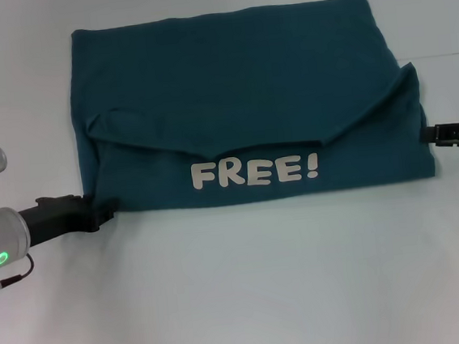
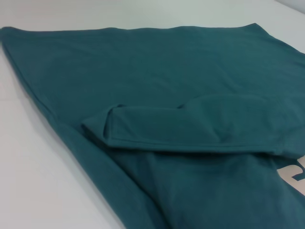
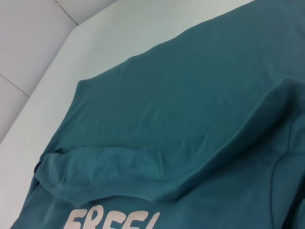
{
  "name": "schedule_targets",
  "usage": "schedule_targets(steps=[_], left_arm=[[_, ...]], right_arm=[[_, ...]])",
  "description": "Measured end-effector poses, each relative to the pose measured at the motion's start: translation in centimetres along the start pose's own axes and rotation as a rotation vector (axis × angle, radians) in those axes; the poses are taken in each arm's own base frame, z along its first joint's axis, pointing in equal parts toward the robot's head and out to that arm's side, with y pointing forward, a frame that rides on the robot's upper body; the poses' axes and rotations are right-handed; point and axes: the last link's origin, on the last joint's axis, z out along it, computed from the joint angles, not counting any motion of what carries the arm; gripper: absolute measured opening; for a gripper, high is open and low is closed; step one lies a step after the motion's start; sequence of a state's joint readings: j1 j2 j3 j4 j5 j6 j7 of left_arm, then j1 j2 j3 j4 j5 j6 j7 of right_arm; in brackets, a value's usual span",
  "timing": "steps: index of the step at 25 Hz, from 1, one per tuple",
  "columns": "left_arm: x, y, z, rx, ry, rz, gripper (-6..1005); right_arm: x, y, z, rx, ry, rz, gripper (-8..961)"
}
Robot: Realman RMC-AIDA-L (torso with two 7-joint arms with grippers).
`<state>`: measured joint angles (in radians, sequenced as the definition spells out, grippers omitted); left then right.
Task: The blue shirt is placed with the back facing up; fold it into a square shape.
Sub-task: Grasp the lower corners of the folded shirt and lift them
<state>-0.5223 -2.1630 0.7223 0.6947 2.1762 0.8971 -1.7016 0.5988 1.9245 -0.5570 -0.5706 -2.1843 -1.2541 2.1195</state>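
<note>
The large dark teal-blue soft-fabric short-sleeved shirt (image 1: 247, 97) lies across the far half of the white desk (image 1: 249, 292), reaching close to its far edge. A near flap is turned up over the body, showing the white "FREE!" lettering (image 1: 255, 171).

The left gripper (image 1: 107, 210) sits at the shirt's near-left corner, touching the fabric; the right gripper (image 1: 431, 134) sits at the right side edge. The state of either set of jaws cannot be told.

Judgement: one lengthwise fold is in place and its corners are being set down or taken up. The flap's upper edge sags unevenly toward the middle. The next move calls for a firm hold on both ends and a level, matched fold across.

No containers are present
</note>
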Motion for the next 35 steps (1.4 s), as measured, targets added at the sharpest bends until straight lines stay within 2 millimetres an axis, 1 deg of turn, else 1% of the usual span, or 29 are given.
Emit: schedule_targets(steps=[5,13,18,27,35], left_arm=[[0.0,-0.1,0.0,0.007,0.0,-0.002,316],[0.1,0.1,0.1,0.001,-0.003,0.003,94],[0.2,0.2,0.1,-0.01,-0.004,0.0,14],[0.8,0.6,0.1,-0.035,0.004,0.005,22],[1.2,0.7,0.3,-0.038,0.007,0.012,29]], right_arm=[[0.2,-0.2,-0.1,0.005,0.005,0.005,439],[0.5,-0.8,-0.4,0.039,0.028,-0.008,428],[0.8,-1.3,0.1,0.091,0.034,-0.019,421],[1.3,-0.8,2.5,0.151,0.041,-0.051,408],[1.4,-1.1,2.9,0.182,0.033,-0.054,396]])
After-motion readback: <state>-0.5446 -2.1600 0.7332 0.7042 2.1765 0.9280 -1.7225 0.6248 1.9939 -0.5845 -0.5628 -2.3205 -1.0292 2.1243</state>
